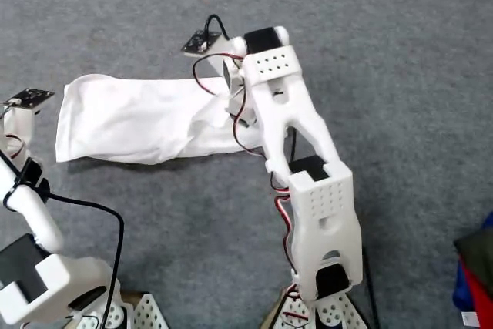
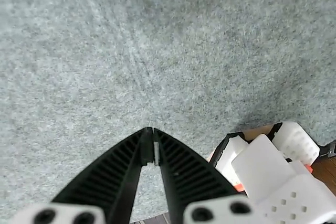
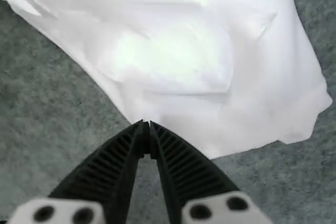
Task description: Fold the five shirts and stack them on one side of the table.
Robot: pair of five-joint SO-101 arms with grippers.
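Because the white shirt (image 1: 131,117) lies folded into a long strip on the grey tabletop (image 1: 400,75) and is not fully folded yet, the right arm (image 1: 289,113) stretches over to the end of it. I think it means to take a corner and fold it over. The right jaws are pressed together, with their tips right at the rim of the cloth. I cannot tell if any cloth is nipped between them. The left arm (image 1: 27,213) stands just beside the shirt's other end. The left jaws are pressed together too, over bare tabletop, with nothing in them. I think that arm has no job just now.

From above you see most of the shirt, both arms, and a small pile of coloured cloth (image 1: 476,267) at the far right edge, maybe more shirts. The right wrist view shows the creases and the tips up close, which the arm hides from above. The left wrist view shows an arm's base (image 2: 273,171) close by.
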